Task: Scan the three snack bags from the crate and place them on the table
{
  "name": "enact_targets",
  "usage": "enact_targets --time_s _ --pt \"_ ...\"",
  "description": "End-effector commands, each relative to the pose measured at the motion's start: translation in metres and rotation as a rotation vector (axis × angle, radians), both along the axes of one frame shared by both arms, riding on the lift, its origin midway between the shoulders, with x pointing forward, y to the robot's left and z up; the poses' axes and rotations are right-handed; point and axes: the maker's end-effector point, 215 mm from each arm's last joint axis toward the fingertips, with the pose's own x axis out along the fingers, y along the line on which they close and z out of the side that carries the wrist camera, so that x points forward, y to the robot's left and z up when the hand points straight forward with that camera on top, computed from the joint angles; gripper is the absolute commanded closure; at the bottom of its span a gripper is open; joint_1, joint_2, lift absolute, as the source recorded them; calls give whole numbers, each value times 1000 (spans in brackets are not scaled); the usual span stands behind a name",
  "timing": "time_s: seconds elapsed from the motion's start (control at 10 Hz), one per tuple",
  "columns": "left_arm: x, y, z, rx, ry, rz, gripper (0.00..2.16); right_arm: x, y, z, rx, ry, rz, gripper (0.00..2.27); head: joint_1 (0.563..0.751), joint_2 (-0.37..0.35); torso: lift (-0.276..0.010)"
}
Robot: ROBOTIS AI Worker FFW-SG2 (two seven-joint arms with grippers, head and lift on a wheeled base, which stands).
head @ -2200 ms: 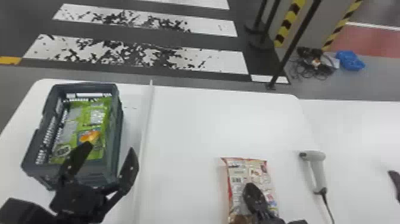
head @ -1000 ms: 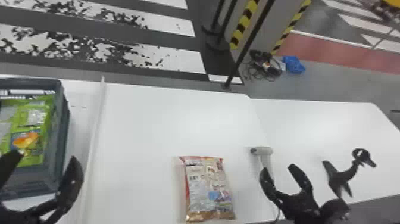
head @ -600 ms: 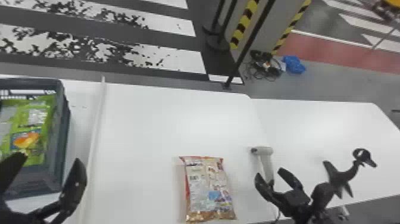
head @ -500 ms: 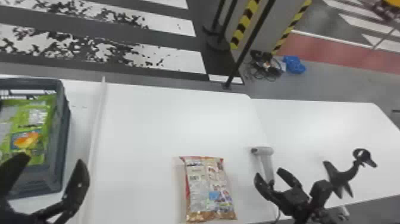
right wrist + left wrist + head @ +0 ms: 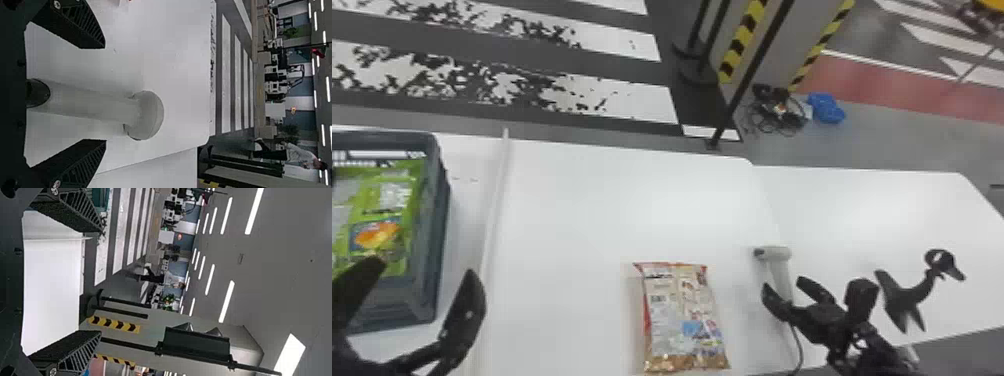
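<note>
Head view, lower right: the empty right gripper (image 5: 783, 283), 2 fingers wide apart, may skew the scanner (image 5: 776, 254) by closing off-centre.

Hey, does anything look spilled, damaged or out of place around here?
On the table, the snack bag lies flat and looks intact. Beyond it, black cables lie loosely tangled on the floor beside something blue, looking untidy. The white stripes are blotched black, perhaps worn.
</note>
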Motion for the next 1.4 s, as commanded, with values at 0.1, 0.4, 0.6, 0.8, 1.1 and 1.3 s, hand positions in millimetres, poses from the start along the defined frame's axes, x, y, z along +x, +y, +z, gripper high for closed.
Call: enact_targets --time_s 0.1,0.4,0.6,0.8,1.1,1.3 --pt "-2 2 3 0 -11 4 66 7 1 -11 -11 41 12 626 695 -350 -37" --pt "-1 1 2 2 -10 4 66 2 2 -20 9 69 1 2192 695 -350 -37" --pt "2 1 4 3 -15 3 66 -12 -3 -19 -8 50 -60 2219 695 -350 -37" --pt "6 -4 3 -1 -17 -3 66 -35 13 6 -20 -23 -119 2219 695 -350 -37" --pt "13 -7 -1 -3 -12 -3 66 -77 42 55 -2 -138 -189 2219 695 -350 -37" --pt "14 -10 -3 -7 -10 -1 66 -90 78 76 43 -168 -162 2219 695 -350 -37"
